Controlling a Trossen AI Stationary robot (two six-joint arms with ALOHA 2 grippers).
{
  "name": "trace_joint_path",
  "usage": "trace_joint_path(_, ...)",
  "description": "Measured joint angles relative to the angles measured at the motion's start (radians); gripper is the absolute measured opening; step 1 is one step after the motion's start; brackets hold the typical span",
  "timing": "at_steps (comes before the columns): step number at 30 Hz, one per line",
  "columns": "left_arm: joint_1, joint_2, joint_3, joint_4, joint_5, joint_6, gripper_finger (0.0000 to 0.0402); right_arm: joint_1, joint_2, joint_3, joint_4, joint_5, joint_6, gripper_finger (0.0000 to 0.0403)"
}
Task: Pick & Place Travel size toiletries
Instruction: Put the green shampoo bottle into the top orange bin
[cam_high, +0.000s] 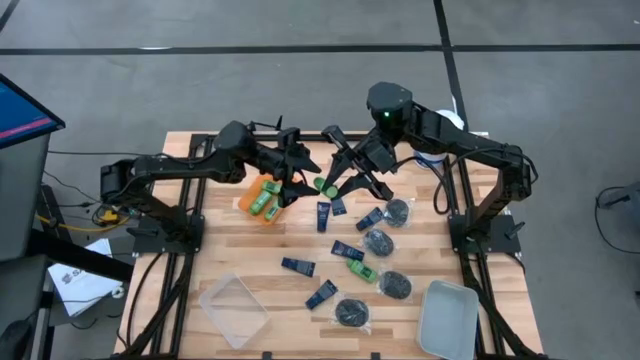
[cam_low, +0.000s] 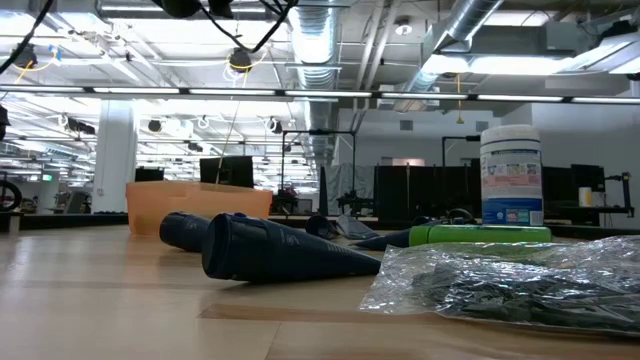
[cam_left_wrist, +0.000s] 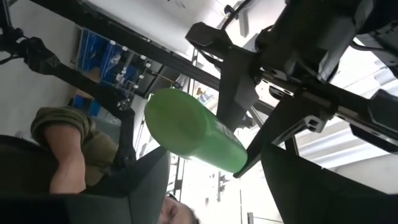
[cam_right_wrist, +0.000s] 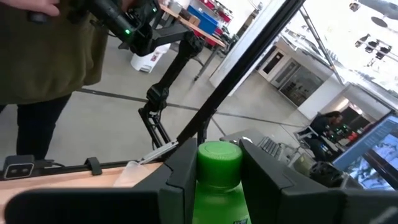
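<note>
1. The right gripper (cam_high: 330, 180) is hanging over the far middle of the table, its fingers (cam_right_wrist: 177, 177) narrowed on a small green bottle (cam_right_wrist: 219, 180), gripping it just under the cap.

2. The left gripper (cam_high: 300, 168) is meeting it there. In the left wrist view the same bottle's body is lying between its own dark fingers (cam_left_wrist: 149, 180), which are standing wide apart and do not appear to be pressing on it.

3. My reading is that a hand-over between the arms is under way in mid-air, with the bottle clear of the table.

4. Just beside the left gripper an orange tray (cam_high: 252, 197) is already holding green bottles (cam_high: 265, 198).

5. More toiletries are lying across the middle of the table: dark navy tubes (cam_high: 298, 266), another green bottle (cam_high: 361, 271) and black round pieces in clear packets (cam_high: 351, 313).

6. A clear tray (cam_high: 232, 311) and a grey tray (cam_high: 447, 318) are sitting at the near edge, and a white canister with a blue label (cam_low: 511, 175) is standing at the far right.

7. The next move probably calls for the left fingers to be closing on the bottle before the right ones are letting go, then for a carry to the orange tray.
</note>
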Motion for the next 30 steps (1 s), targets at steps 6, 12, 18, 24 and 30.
trace_joint_path(6,0.0,0.0,0.0,-0.009,0.021,-0.067,0.0246,0.0,0.0,0.0,0.002,-0.041,0.0,0.0088)
trace_joint_path(12,0.0,0.0,0.0,-0.032,0.055,-0.139,0.0246,0.002,0.0,0.0,-0.005,-0.067,0.001,0.0088)
trace_joint_path(18,0.0,0.002,0.0,-0.063,0.058,-0.122,0.0227,0.002,0.0,0.0,-0.017,-0.075,0.008,0.0088)
trace_joint_path(24,-0.005,0.005,0.0,-0.058,0.075,0.041,0.0204,-0.004,0.0,0.002,-0.013,-0.076,0.014,0.0088)
trace_joint_path(30,-0.005,0.006,0.0,-0.051,0.101,0.062,0.0201,-0.015,-0.001,0.04,-0.012,-0.082,0.038,0.0088)
